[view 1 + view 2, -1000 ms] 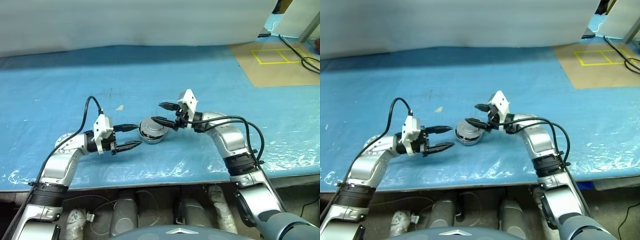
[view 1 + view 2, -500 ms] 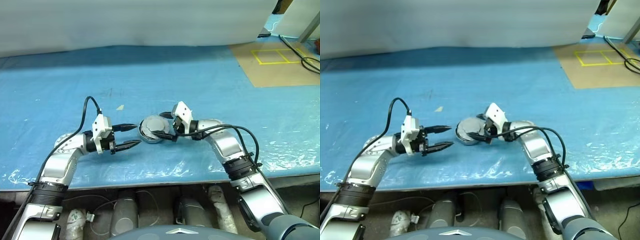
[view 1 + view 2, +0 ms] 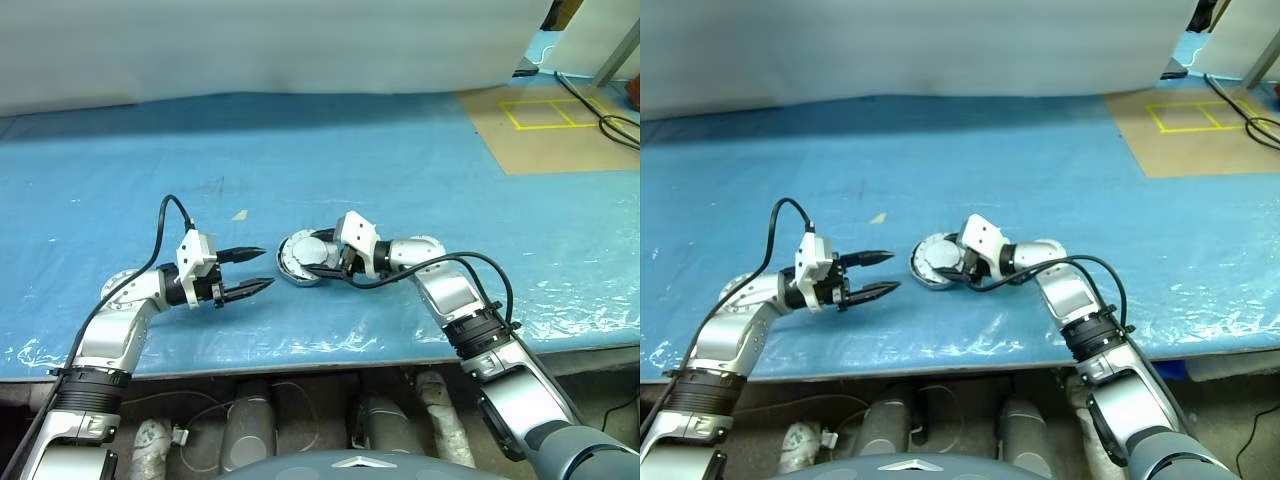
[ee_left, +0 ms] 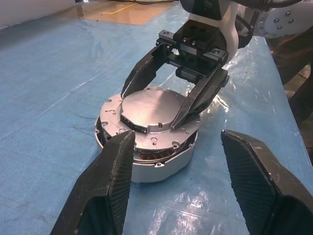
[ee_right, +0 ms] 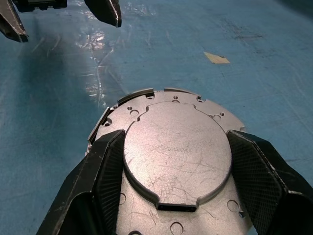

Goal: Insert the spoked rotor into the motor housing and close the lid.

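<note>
On the blue plastic-covered table (image 3: 420, 150), the motor housing (image 4: 161, 164) sits with copper windings under the lid (image 4: 146, 112), whose raised centre the right gripper (image 4: 172, 108) clasps between its fingers, while the left gripper (image 3: 252, 270) hangs spread just beside it, a white wall (image 3: 270, 40) beyond.

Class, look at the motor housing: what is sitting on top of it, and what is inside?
The lid rests on the motor housing. Copper windings peek through the gap; any rotor is covered.
</note>
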